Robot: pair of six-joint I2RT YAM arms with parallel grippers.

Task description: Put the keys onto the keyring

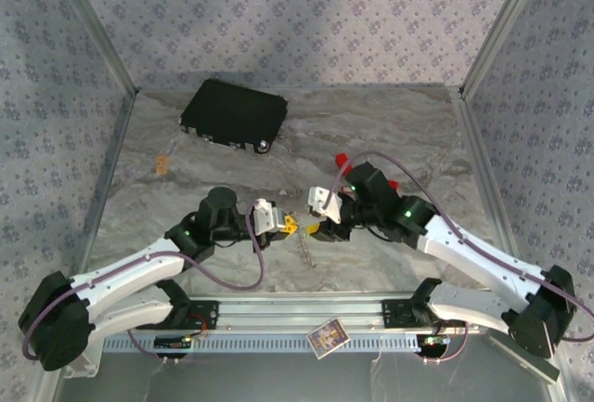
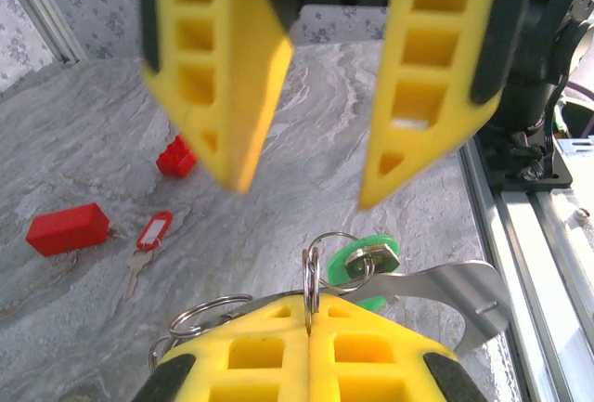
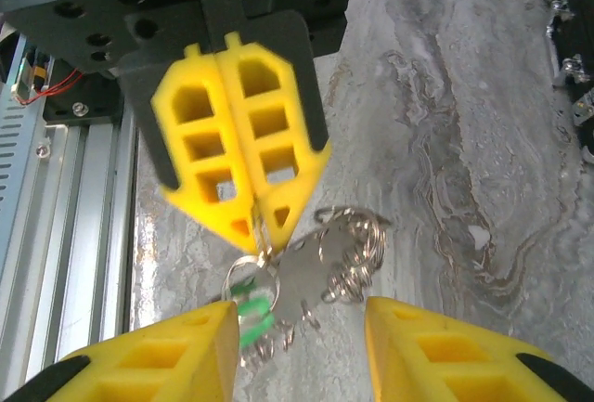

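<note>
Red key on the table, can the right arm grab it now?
Probably yes. The right gripper is open and empty, and the red key lies flat on the table beside a red block, nothing on top. It would first have to swing away from the keyring the left gripper pinches.

Yellow fingers (image 2: pixel 213 77), a silvery keyring (image 2: pixel 316 267) and a green-headed key (image 2: pixel 371 255) over the grey-veined marble desk (image 2: pixel 93 123); red-tagged key (image 2: pixel 153 232) and red blocks (image 2: pixel 67 227) at two o'clock; black case (image 1: pixel 232 114), blue-grey floral walls (image 1: pixel 306 12).
</note>
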